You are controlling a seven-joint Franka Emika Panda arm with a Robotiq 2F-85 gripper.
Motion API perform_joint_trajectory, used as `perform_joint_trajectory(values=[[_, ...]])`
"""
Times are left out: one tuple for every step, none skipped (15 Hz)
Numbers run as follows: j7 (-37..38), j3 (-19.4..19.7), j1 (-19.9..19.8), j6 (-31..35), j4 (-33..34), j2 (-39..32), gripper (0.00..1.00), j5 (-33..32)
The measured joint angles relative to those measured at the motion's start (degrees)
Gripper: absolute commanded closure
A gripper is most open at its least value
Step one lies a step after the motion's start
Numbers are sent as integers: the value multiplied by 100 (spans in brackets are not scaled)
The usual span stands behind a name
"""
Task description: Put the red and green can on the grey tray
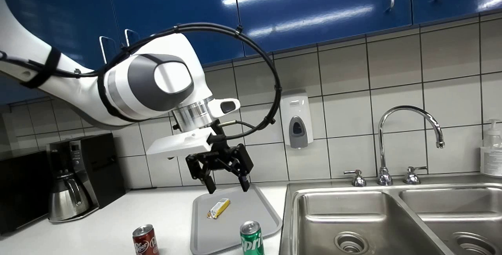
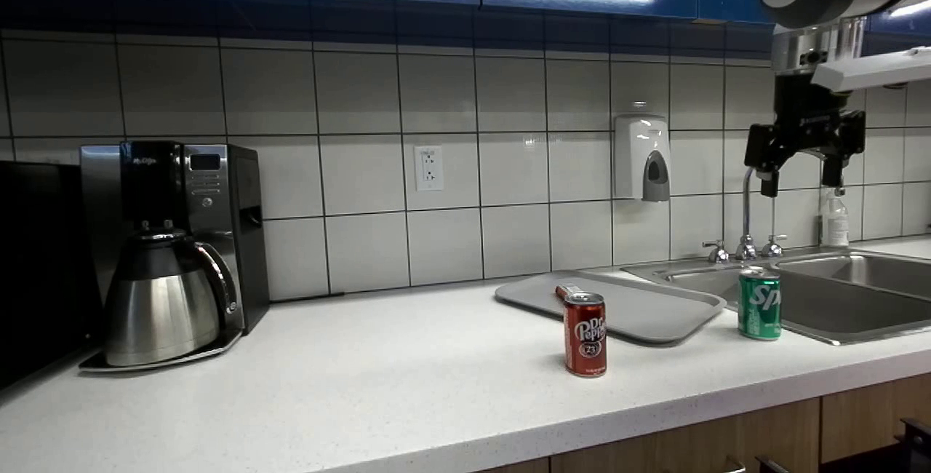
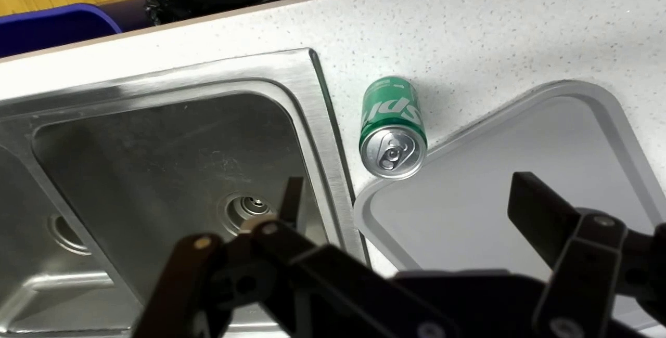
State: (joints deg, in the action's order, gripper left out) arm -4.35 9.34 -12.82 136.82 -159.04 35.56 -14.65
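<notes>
- White speckled countertop (image 2: 378,400), running left to right.
- At left, a black boxy object (image 2: 44,262), partly in view; right of it, a black-and-silver coffee maker (image 2: 211,204).
- Right of middle, a flat light-grey rectangular tray (image 2: 654,305) with rounded corners.
- Left and near of the tray, apart, a dark red cylindrical drink can (image 2: 585,338), upright.
- Near the tray's near right corner, a green cylindrical drink can (image 2: 758,305), upright.
- At right, set in, a shiny steel double sink (image 1: 289,215).

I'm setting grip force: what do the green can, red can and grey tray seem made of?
Green can: metal, probably aluminium; shiny bare top with pull tab, printed sides.
Red can: likely the same, given its silvery top and smooth printed side.
Grey tray: probably matte plastic, from its even colour and rounded corners; coated metal possible.
</notes>
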Motion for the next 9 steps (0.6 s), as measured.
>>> perform_joint_trajectory(values=[[9, 0, 0, 86, 0, -109, 0, 0], [24, 0, 0, 175, -1, -225, 0, 0], [44, 0, 0, 269, -3, -347, 0, 0], [61, 0, 0, 355, -3, -467, 0, 0], [80, 0, 0, 450, -4, -597, 0, 0], [96, 0, 0, 533, -4, -719, 0, 0], [111, 0, 0, 612, -5, -837, 0, 0], [129, 0, 0, 696, -5, -958, 0, 0], [149, -1, 0, 766, -5, -1069, 0, 0]])
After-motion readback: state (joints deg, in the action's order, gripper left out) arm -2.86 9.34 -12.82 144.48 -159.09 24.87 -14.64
